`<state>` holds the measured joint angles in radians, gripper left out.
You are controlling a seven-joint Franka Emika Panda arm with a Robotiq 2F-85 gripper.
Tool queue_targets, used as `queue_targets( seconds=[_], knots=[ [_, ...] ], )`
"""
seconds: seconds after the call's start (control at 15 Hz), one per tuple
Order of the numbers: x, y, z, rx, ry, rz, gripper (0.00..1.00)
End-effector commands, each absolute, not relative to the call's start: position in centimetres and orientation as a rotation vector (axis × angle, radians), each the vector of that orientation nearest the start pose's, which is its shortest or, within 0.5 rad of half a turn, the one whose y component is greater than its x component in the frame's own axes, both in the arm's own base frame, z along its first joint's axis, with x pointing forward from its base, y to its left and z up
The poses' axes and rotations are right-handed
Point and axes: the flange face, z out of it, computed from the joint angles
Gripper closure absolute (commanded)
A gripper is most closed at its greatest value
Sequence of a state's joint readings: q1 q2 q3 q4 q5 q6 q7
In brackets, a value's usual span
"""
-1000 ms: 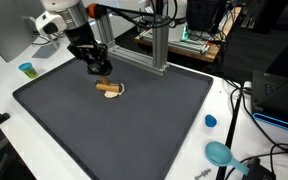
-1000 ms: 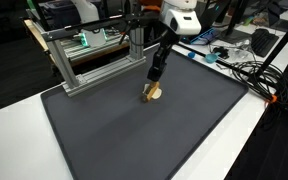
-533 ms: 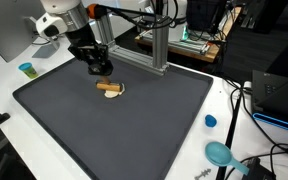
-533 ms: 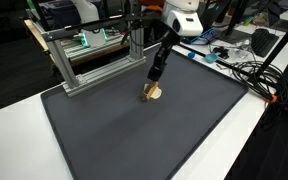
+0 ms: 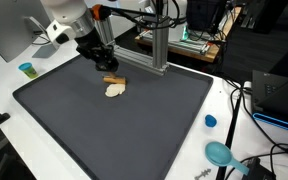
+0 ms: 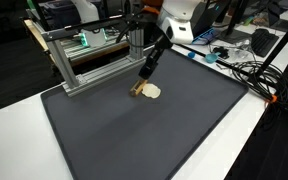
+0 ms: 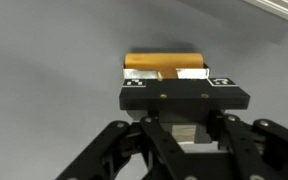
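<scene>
- Gripper (image 5: 105,69): we see it clenched on the brown stick (image 5: 115,78), above the far part of the dark mat (image 5: 114,135). The arm slants down to it from beyond the mat's far edge.
- Brown stick, wrist view (image 7: 164,61): it runs level across the fingertips and does not stick out past them. We cannot tell whether it rests on the mat or hangs just above it.
- Pale flat piece (image 5: 115,90): it lies on the mat, just beside the stick, on the side toward the mat's middle. In an exterior view the pale flat piece (image 6: 152,91) and the stick (image 6: 138,90) sit side by side under the gripper (image 6: 144,80). We cannot tell whether they touch.
- Metal frame (image 5: 160,45): it stands at the mat's far edge.
- Blue cap (image 5: 210,121): it is off the mat, near one side edge.
- Teal cup (image 5: 26,69): it is off the mat, near a far corner.
</scene>
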<state>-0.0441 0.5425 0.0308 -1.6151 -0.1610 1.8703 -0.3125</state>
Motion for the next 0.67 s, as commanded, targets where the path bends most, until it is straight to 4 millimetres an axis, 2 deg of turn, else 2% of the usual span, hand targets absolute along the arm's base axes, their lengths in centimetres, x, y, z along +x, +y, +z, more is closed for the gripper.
queue_targets(
  seconds=[0.0,0.07,0.2,0.4,0.6],
  knots=[
    [63.9,-1.1,24.4,-3.122,-0.537,0.635,0.78],
    [63.9,-1.0,25.0,-3.124,-0.528,0.620,0.78],
    [64.2,-1.3,28.5,-3.132,-0.491,0.524,0.78],
    [62.6,-0.8,34.8,-3.110,-0.447,0.373,0.78],
    [60.5,0.8,39.6,-3.094,-0.400,0.125,0.78]
  ],
)
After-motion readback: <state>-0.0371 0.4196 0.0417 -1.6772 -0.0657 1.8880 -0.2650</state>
